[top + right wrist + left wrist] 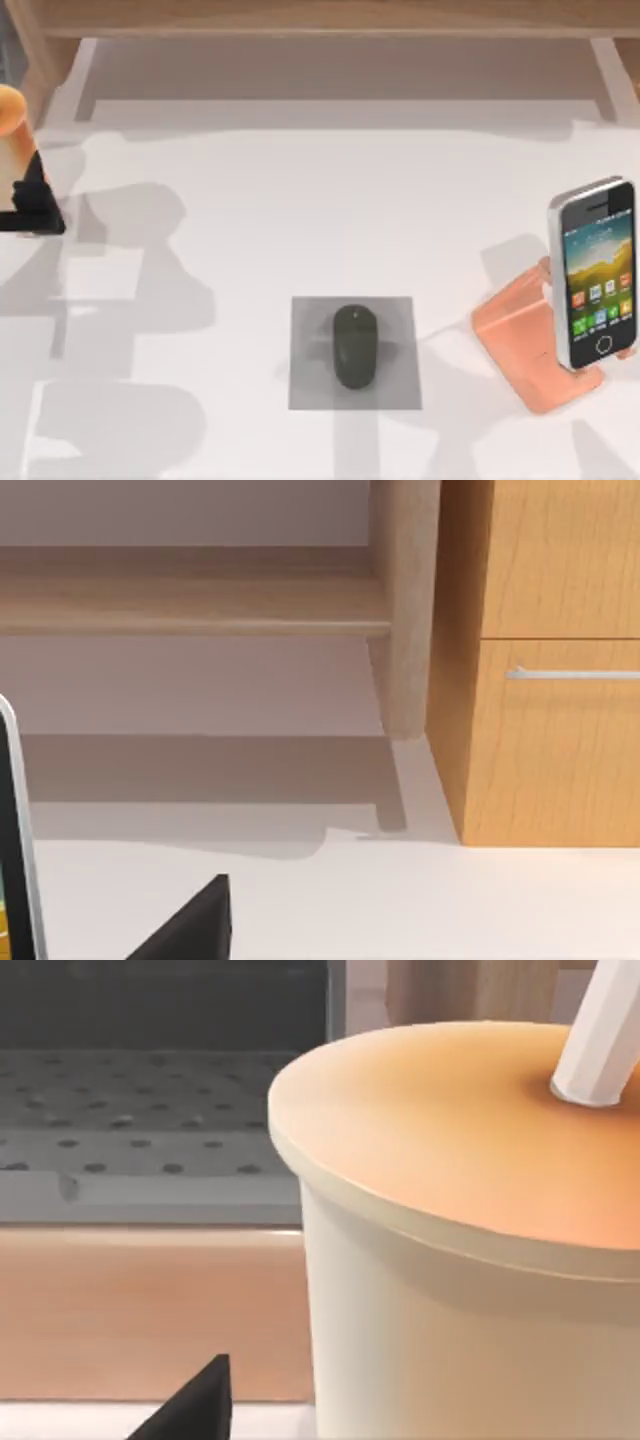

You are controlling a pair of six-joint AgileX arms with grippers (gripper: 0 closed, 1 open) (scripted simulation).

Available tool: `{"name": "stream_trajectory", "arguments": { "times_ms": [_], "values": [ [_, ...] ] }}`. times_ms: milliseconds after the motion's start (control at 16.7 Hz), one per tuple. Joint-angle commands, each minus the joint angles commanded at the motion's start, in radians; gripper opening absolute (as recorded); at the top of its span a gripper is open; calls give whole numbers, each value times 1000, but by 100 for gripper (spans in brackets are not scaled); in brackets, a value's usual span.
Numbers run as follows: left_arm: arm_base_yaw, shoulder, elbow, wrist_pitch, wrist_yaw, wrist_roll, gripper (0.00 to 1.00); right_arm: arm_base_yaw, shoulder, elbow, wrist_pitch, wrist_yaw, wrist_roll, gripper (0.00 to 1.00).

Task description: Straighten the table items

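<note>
Top view: white worktop (pixel 300 200). Lower centre, a flat grey pad (pixel 310 385) with a dark-grey mouse (pixel 355 346) lying on it, long axis running up-down in the frame. Right edge, a salmon-orange stand (pixel 525 345) carrying a smartphone (pixel 595 270), screen lit with coloured icons, propped nearly upright. Far left edge, upper half, the orange-topped cup (pixel 8 140) partly cut off, with the dark left hand (pixel 35 205) against it; open or closed cannot be told.

Left wrist view: the cup (pixel 450 1260) close up, cream wall, orange lid, a white straw (pixel 600 1035) rising from the lid. One dark fingertip (pixel 195 1405) at the lower left of the frame.

Right wrist view: silver edge of the smartphone (pixel 15 830) at the lower left; one dark fingertip (pixel 195 925) beside it, apart from it; hand state cannot be told. Wooden drawer unit (pixel 550 660) at the right.
</note>
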Motion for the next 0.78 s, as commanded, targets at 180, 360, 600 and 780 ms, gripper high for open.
{"name": "stream_trajectory", "arguments": {
  "times_ms": [180,360,600,780],
  "values": [
    [0,2,3,1,0,0,100,0,0,0,0,0,0,100],
    [-1,1,4,-3,-1,0,100,0,0,0,0,0,0,100],
    [-13,46,81,-33,-12,-2,100,0,0,0,0,0,0,100],
    [-20,70,125,-52,-19,-3,100,0,0,0,0,0,0,100]
  ]
}}
